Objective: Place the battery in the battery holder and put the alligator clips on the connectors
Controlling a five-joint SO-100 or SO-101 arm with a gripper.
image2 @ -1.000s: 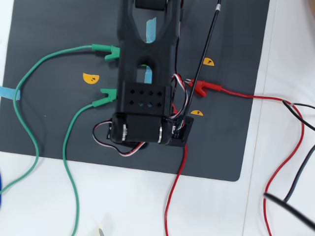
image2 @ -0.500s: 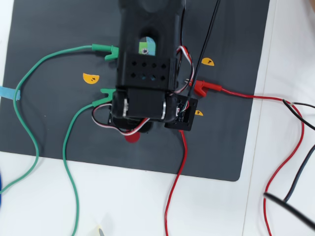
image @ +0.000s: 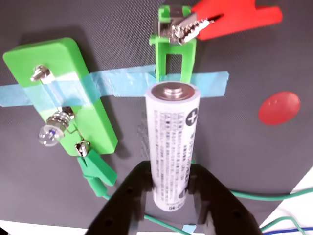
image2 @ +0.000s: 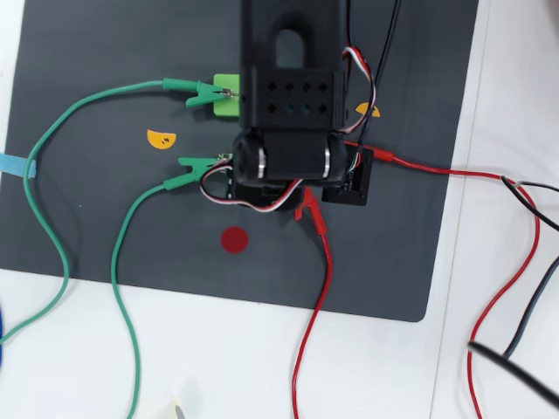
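your tool (image: 168,188) is clamped on the battery (image: 172,142), its plus end just short of the battery holder (image: 172,61); a red alligator clip (image: 230,22) bites the holder's far metal tab; left in the wrist view sits a wider green block (image: 63,93) under blue tape (image: 120,83); a red dot (image: 279,107) lies right on the black mat (image2: 96,209).

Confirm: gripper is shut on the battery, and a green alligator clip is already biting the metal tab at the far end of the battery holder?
Wrong colour. In the wrist view the clip on the battery holder tab is the red alligator clip, not green. The gripper is indeed shut on the battery.
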